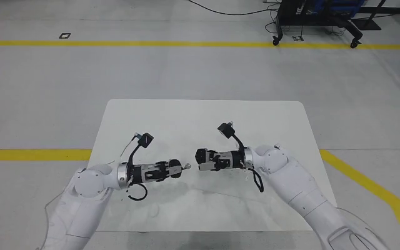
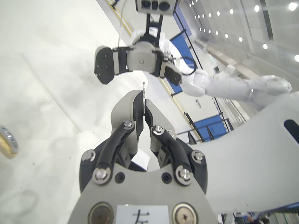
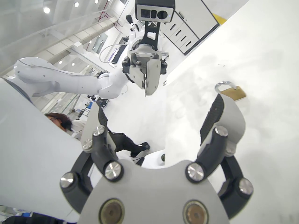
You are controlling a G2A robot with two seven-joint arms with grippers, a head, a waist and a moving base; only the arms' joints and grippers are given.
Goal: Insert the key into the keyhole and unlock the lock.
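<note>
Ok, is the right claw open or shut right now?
Open. The right claw's fingers stand wide apart with nothing between them; the padlock lies on the table beyond.

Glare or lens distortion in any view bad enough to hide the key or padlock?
Left wrist view: ceiling lamps flare, wide lens bends straight lines, key shows edge-on in the left claw. Right wrist view: table bleaches out, brass padlock reads clearly. Top view: even light, no glare.
</note>
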